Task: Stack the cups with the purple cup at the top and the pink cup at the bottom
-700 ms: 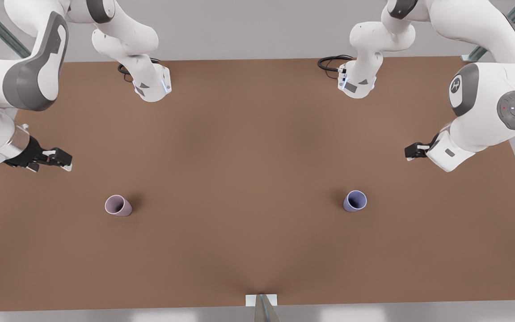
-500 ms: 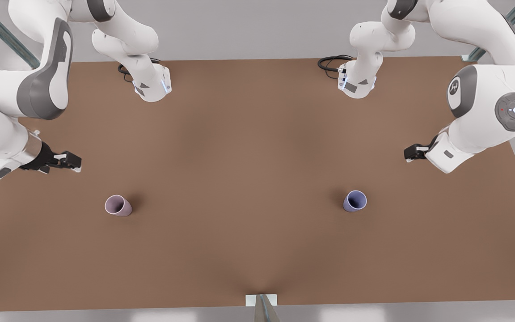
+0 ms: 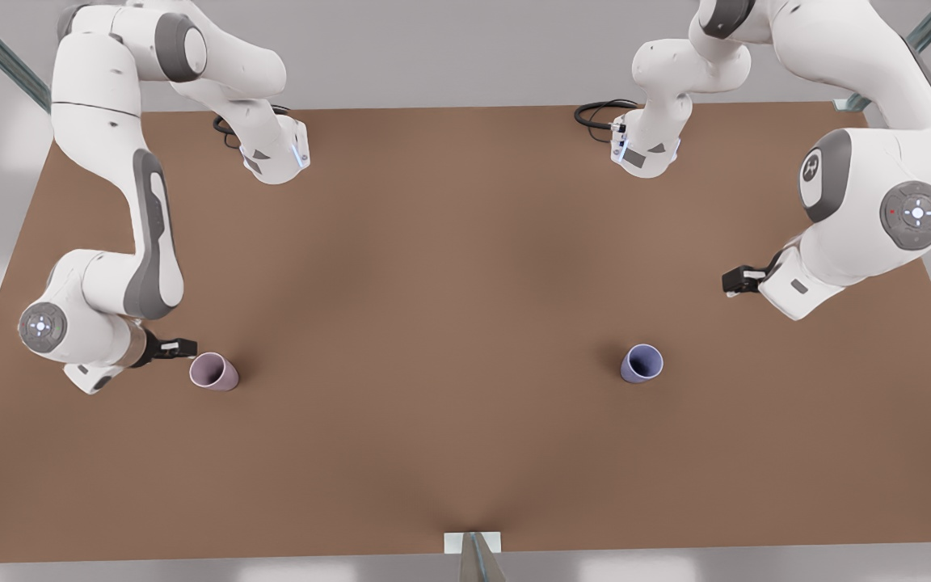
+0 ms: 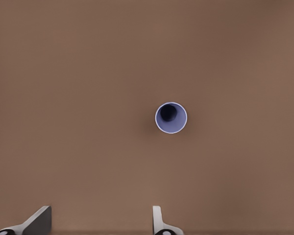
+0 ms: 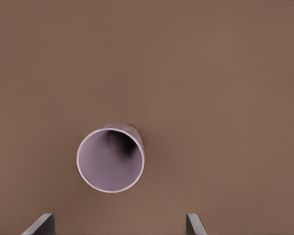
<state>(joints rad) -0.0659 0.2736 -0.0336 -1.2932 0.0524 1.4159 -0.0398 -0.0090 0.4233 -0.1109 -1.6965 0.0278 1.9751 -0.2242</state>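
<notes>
Right gripper (image 3: 183,348) has swung down w/ fingers apart, now just beside pink cup (image 3: 213,372); grasp approach, I'd say. Left gripper (image 3: 736,280) waits open, well apart from purple cup (image 3: 642,363). Both cups upright on table (image 3: 449,323).

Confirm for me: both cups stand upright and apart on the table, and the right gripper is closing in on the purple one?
Not quite. The right gripper is beside the pink cup, as the right wrist view shows. The purple cup stands apart under the left gripper. Both are upright on the table.
</notes>
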